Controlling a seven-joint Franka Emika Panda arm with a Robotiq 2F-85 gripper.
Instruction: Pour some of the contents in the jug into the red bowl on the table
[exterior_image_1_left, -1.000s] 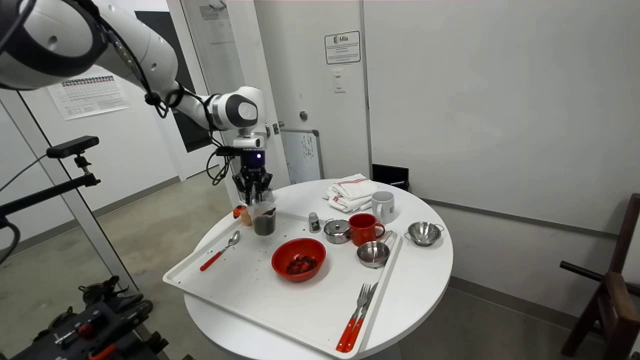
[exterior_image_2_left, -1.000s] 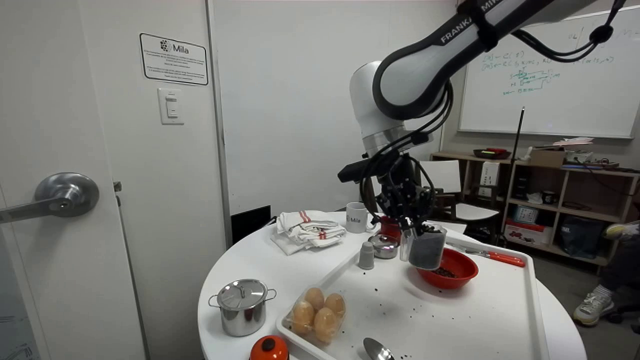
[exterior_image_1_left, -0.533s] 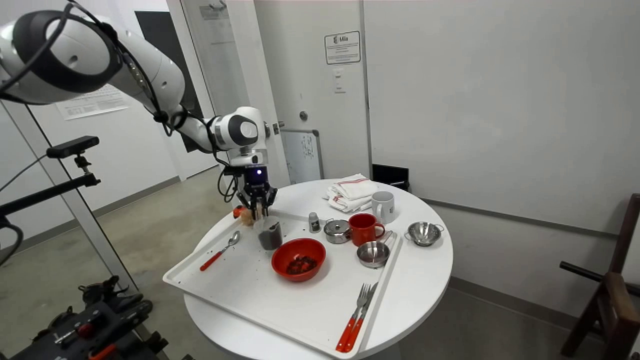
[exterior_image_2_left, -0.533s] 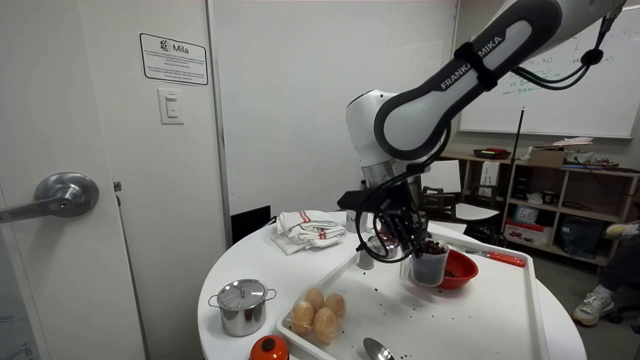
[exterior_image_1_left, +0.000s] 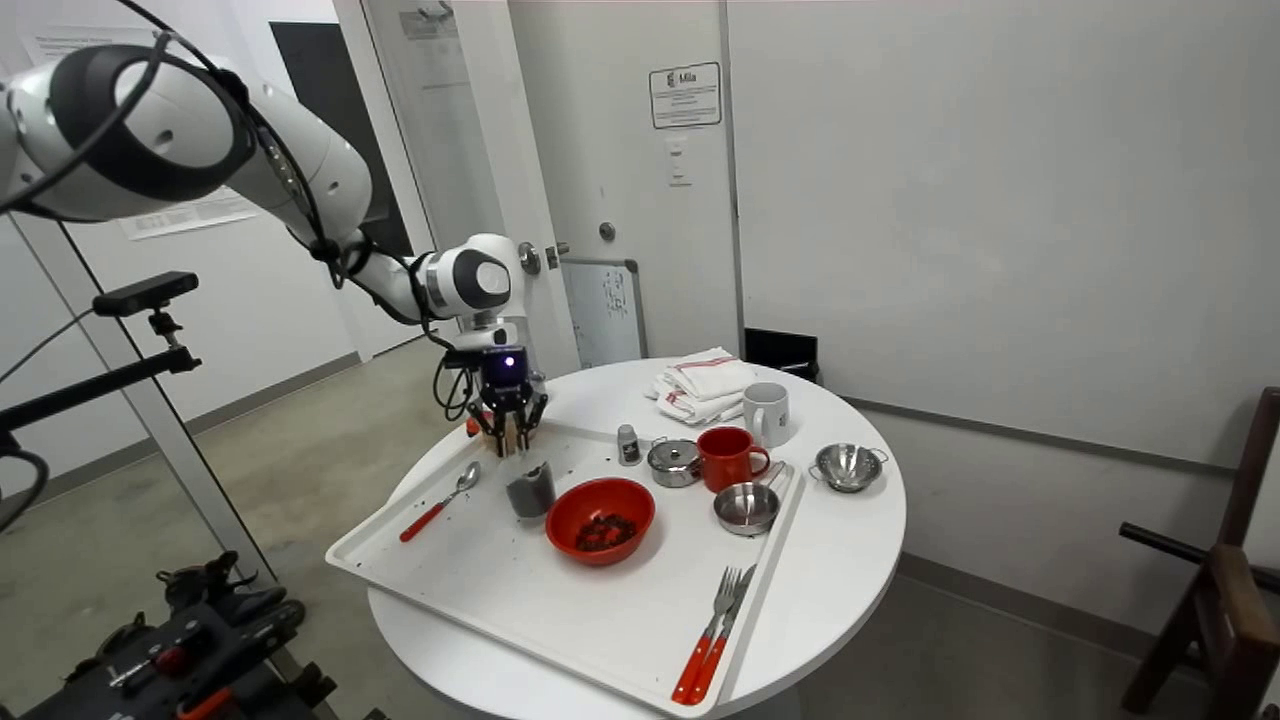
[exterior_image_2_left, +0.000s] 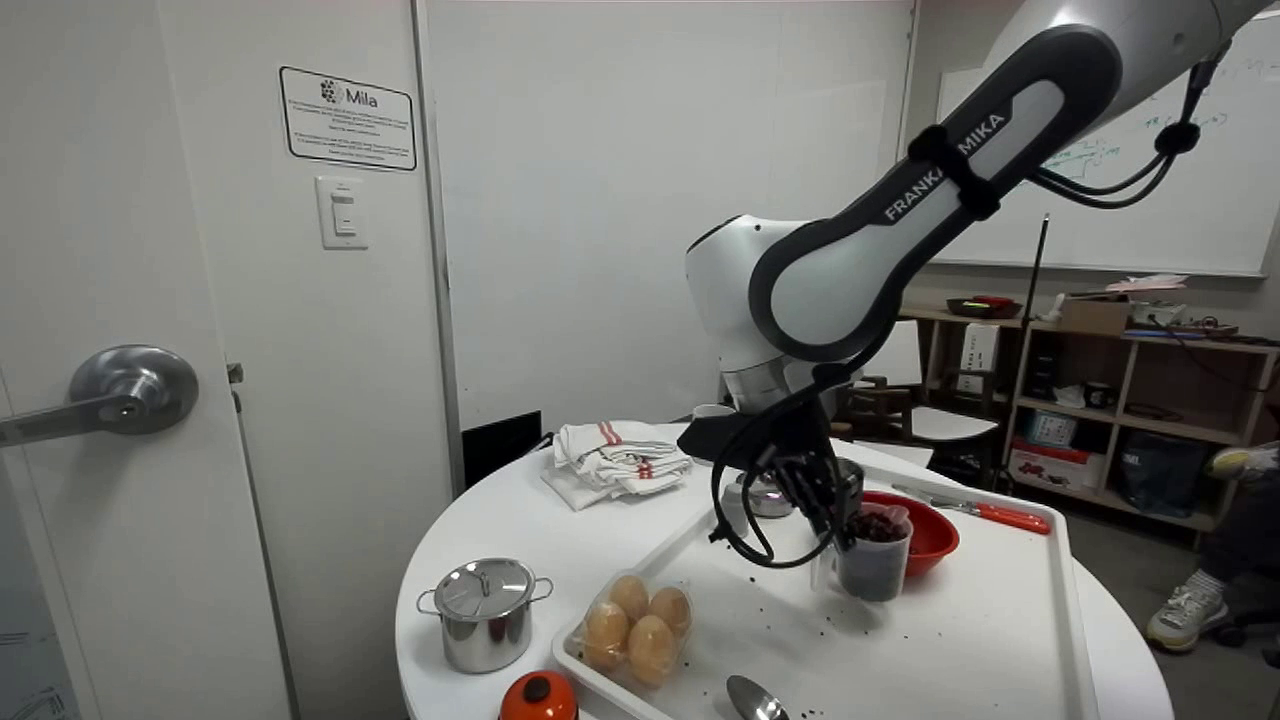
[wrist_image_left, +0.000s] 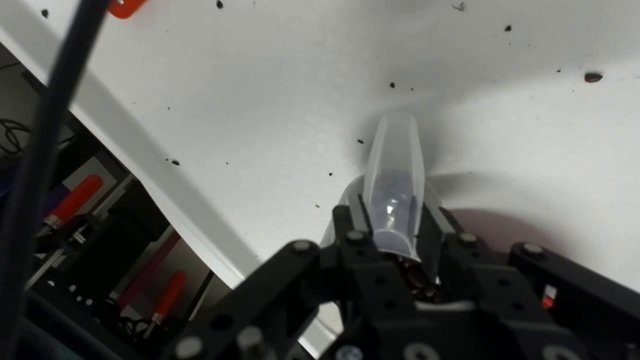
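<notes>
The gripper (wrist_image_left: 396, 210) pinches the jug (exterior_image_2_left: 876, 568) by its handle (wrist_image_left: 396, 170), below the fingers (wrist_image_left: 354, 231); whether the jug touches the tray (exterior_image_1_left: 590, 625), I cannot tell. The red bowl (exterior_image_1_left: 600, 497) stands near the gripper, not under it, so tilting here would probably spill dark pieces (exterior_image_2_left: 873, 527), and the slim handle may twist in this grip.

Gripper (wrist_image_left: 395, 206) clamping jug (wrist_image_left: 394, 187) by hdl (wrist_image_left: 398, 145), dk bits (wrist_image_left: 416, 277) w/in; specks (wrist_image_left: 593, 77) on tray (wrist_image_left: 250, 90).
</notes>
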